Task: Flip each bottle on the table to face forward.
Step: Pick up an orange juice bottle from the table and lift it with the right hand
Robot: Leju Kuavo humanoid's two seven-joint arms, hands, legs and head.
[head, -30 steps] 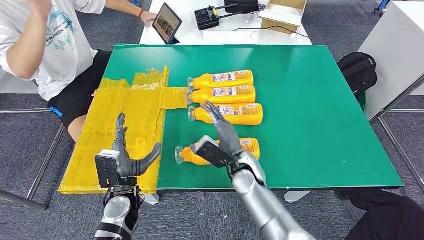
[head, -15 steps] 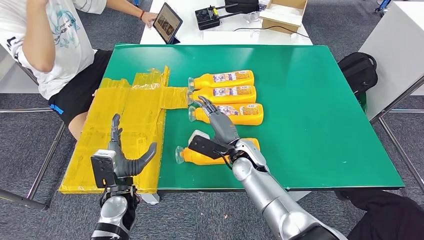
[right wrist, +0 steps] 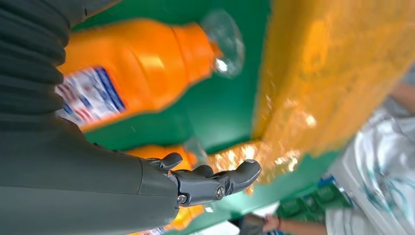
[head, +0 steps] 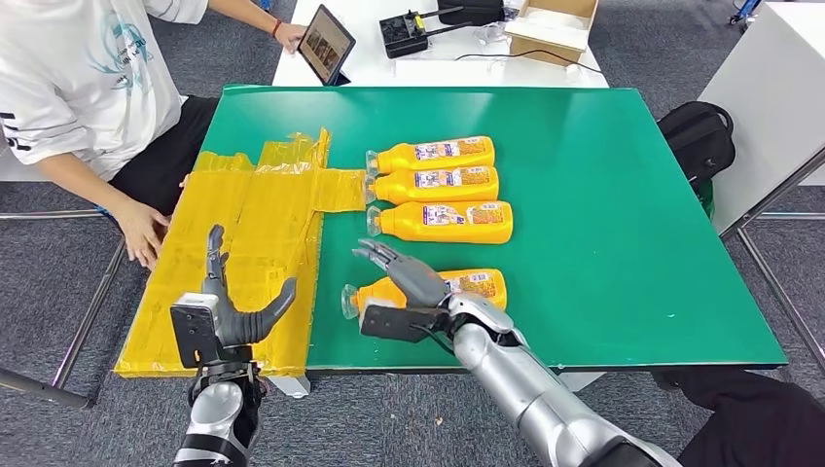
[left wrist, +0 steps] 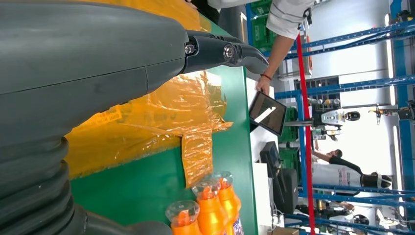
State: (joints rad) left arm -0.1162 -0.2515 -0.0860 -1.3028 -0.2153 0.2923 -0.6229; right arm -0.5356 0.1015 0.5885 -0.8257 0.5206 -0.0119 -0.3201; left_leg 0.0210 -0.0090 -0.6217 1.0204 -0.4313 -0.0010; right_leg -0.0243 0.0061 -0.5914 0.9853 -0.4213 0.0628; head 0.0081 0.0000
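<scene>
A: Where are the bottles lying?
B: Three [head: 440, 187] are lying side by side in the upper middle of the green table [head: 603, 195]; the fourth bottle [head: 467, 285] is sitting lower, under the right hand [head: 413, 282].
A: Is it gripping?
B: No, fingers spread, hovering. The left hand [head: 226, 306], lower left over yellow tape [head: 248, 229], is holding nothing, fingers apart.

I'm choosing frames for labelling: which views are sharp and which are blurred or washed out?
Head view: sharp and evenly lit, bottle labels clear. Right wrist view: soft throughout, the yellow sheet and nearest bottle smeared. Left wrist view: the hand fairly crisp, background behind the racks overexposed.
</scene>
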